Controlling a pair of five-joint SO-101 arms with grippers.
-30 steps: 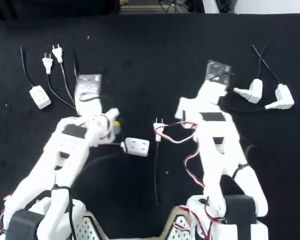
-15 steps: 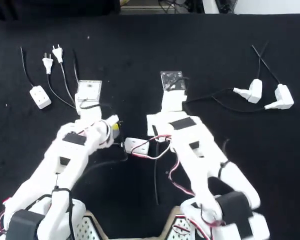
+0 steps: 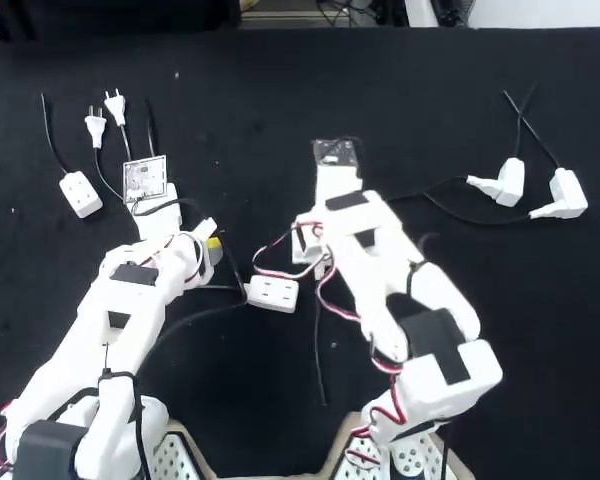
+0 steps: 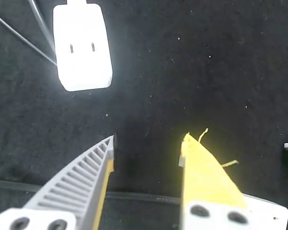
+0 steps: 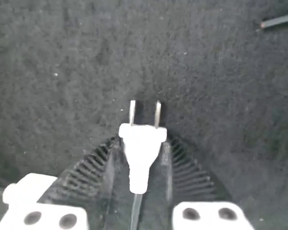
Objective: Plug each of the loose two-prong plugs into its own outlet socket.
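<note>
Just a black table (image 3: 400,80) here. The right gripper (image 5: 141,141) was closing on a two-prong plug (image 5: 140,139), prongs poking straight out past its fingertips. The nearest socket (image 3: 273,293) lay just off to the side, toward the left gripper (image 4: 148,139), which hung open.

Smooth plastic plug (image 5: 140,158), metal prongs (image 5: 133,112), on rough matt cloth (image 5: 62,57).

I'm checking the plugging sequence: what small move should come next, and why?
Probably close the right hand on the two-prong plug, then ease it toward the outlet socket close by and line the prongs up with its slots: the plug is between the fingers but not yet gripped, prongs free, not inserted.
</note>
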